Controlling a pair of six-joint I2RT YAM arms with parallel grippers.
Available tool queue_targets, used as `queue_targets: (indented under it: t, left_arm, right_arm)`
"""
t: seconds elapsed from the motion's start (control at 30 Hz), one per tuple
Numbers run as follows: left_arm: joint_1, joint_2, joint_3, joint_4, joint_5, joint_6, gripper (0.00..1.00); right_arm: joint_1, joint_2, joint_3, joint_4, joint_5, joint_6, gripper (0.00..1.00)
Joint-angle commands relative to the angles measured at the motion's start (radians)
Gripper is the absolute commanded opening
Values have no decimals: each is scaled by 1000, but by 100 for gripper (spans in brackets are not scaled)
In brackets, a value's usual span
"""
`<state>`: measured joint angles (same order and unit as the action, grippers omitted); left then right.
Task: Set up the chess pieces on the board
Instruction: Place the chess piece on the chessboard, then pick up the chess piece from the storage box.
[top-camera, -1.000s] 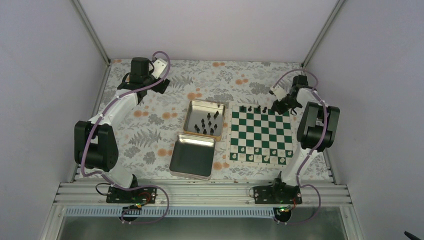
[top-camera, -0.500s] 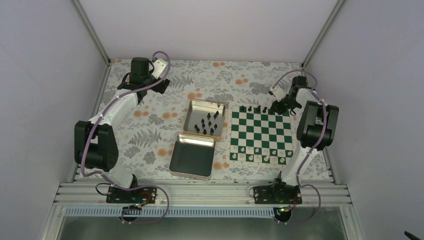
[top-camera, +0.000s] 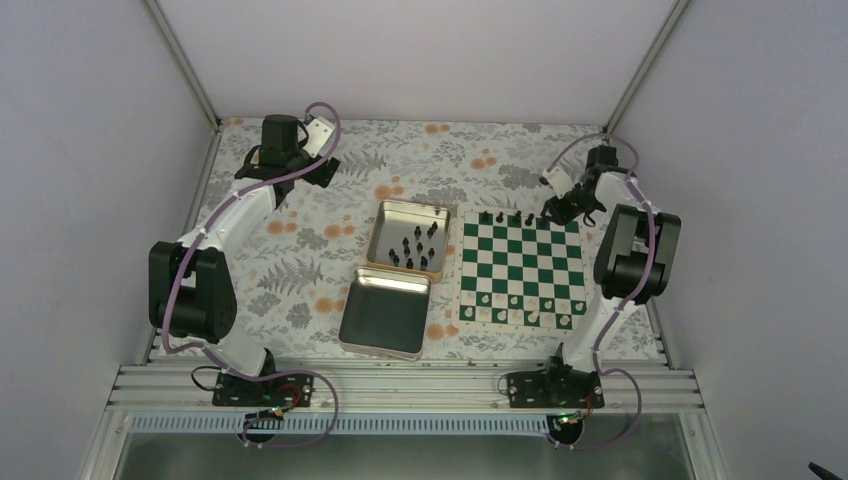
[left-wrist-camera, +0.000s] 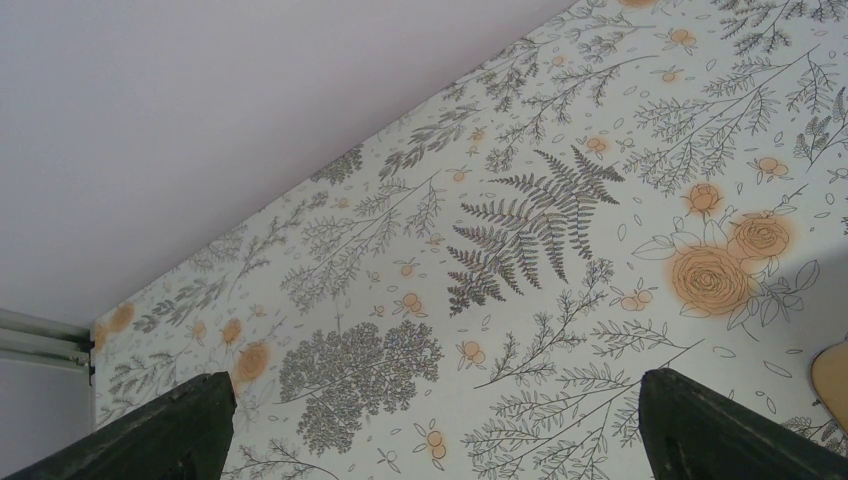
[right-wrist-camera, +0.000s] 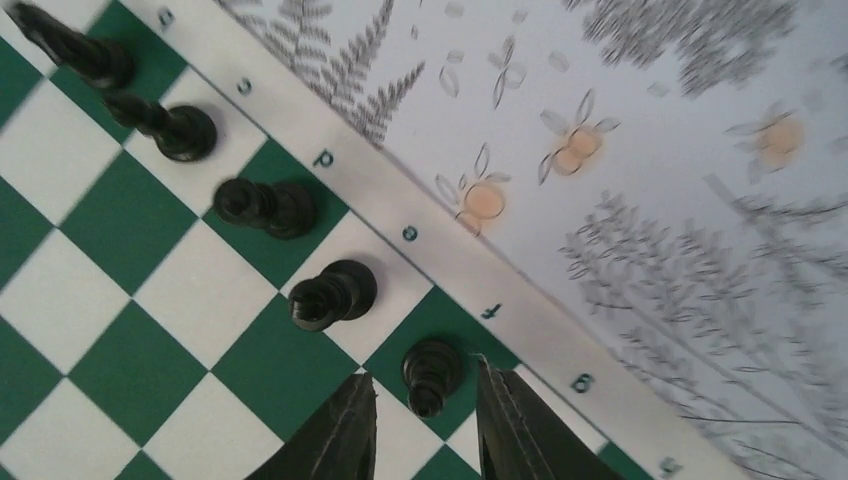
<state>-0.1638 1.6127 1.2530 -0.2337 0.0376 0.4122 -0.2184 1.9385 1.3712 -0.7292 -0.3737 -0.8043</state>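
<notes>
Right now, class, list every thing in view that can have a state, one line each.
left end effector: open, empty.
right end effector: open, straddling a standing black piece without visibly touching it.
far tin: open, loose black pieces inside.
near tin: open, empty.
far-row pieces: five, all standing.
board: flat, partly set up.

A robot test cell in a lab; a left arm (top-camera: 215, 235) and a right arm (top-camera: 628, 255) are bolted to an aluminium rail (top-camera: 400, 385) at the table's (top-camera: 330, 215) near edge; plain pale panels (top-camera: 420, 50) in metal struts (top-camera: 180, 60) box it in; purple cables (top-camera: 325, 115) loop along both arms.
</notes>
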Motion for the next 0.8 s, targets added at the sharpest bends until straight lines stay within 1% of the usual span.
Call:
queue_targets:
  t: [0.0,0.1,0.27,0.33,0.47,0.6,0.77]
  left_arm:
    - [2,3,12,7,3,14,100]
    - [2,3,12,7,5,14,100]
    - [3,-5,11,8,5,13,100]
    - [2,-5,11,8,5,12,100]
    - [1,3,17,4,0,12,100]
    - [0,0,19,1,2,10,100]
    - [0,-2,14,7,1,10,100]
  right_arm:
    - [20,-97,95,-68,-19,-10,28]
    - [106,-122,157,-112,18,1,30]
    - [333,-128,270,-171,56,28,33]
    - [440,-115,313,-183,56,37,34]
    - [582,-54,370,-180,39,45,35]
    - [666,39,405,-180,39,40,34]
    - [723,112,408,-170,52,29,33]
